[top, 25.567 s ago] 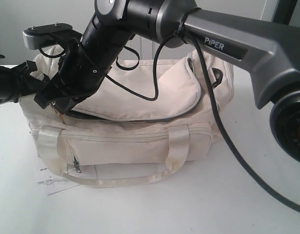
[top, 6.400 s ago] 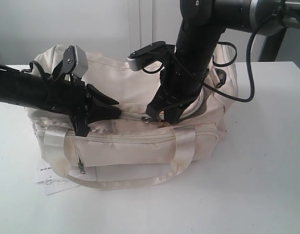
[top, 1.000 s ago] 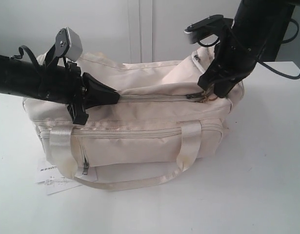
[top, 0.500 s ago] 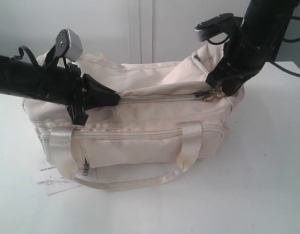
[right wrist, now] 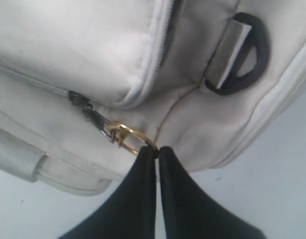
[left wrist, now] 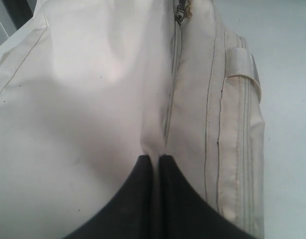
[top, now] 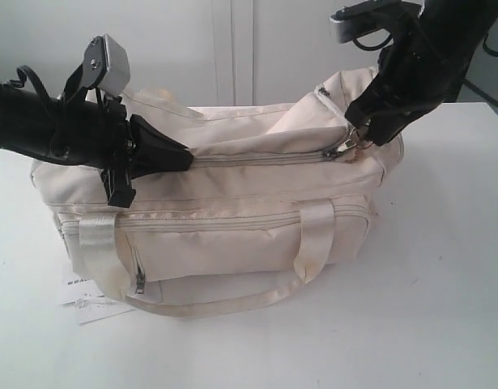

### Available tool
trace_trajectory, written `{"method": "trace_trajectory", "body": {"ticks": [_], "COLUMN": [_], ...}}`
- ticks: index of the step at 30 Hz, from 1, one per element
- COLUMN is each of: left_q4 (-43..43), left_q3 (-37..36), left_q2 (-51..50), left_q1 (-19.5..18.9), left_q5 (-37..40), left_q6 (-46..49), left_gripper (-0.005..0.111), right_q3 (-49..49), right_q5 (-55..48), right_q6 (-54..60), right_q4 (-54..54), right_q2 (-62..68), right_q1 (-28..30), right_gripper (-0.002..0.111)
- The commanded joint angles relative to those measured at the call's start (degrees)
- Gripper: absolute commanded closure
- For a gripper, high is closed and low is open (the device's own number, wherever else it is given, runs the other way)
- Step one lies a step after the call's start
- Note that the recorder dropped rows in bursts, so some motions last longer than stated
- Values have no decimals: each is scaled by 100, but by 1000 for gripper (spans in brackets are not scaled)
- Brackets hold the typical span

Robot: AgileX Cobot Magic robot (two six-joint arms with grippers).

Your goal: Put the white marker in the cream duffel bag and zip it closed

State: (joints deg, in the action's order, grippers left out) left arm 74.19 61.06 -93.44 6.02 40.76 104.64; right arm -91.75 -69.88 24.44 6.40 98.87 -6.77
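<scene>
The cream duffel bag [top: 232, 219] lies on the white table [top: 443, 284]. My left gripper [top: 188, 160] is shut on a fold of the bag's top fabric [left wrist: 83, 99] along the top zipper, left of its middle, its tips [left wrist: 156, 157] pinching the cloth. My right gripper [top: 363, 136] is shut on the gold clasp [right wrist: 125, 135] of the zipper pull [top: 343, 148] at the bag's right end, with its tips [right wrist: 156, 148] on the ring. The top zipper line looks closed between the two grippers. The white marker is hidden.
A small white paper tag [top: 87, 296] lies on the table under the bag's front left corner. A black end ring [right wrist: 252, 55] sits on the bag beside the clasp. A satin strap handle [top: 313, 243] hangs down the front. A pale wall stands behind.
My right gripper has moved right and upward with the gold clasp, drawing the zipper pull toward the bag's right end and lifting that end. The left gripper keeps its pinch, shifted slightly.
</scene>
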Motion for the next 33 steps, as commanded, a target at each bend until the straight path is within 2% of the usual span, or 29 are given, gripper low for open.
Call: {"method": "trace_trajectory", "body": {"ticks": [1, 14, 23, 24, 28, 30, 33], "left_q4": [-83, -96, -96, -96, -78, 191, 439], "left_q3": [-28, -28, -28, -28, -28, -28, -28], "left_q2": [96, 201, 201, 201, 211, 220, 342], "left_q1": [-22, -22, -22, -22, -22, -22, -22], "left_q5": [86, 73, -84, -192, -222, -222, -222], "left_q6": [-104, -126, -360, -460, -463, -472, -472], "left_gripper": [107, 107, 106, 98, 53, 46, 45], "right_q3": [317, 911, 911, 911, 911, 911, 911], "right_q5": [-8, -8, -8, -8, 226, 616, 872], "right_q6": [104, 338, 384, 384, 384, 348, 348], "right_q4": [172, 779, 756, 532, -166, -367, -367], "right_q2": [-244, -906, -1030, -1020, -997, -942, -828], "right_q1": [54, -14, -583, -583, -571, -571, -571], "right_gripper": [108, 108, 108, 108, 108, 108, 108]}}
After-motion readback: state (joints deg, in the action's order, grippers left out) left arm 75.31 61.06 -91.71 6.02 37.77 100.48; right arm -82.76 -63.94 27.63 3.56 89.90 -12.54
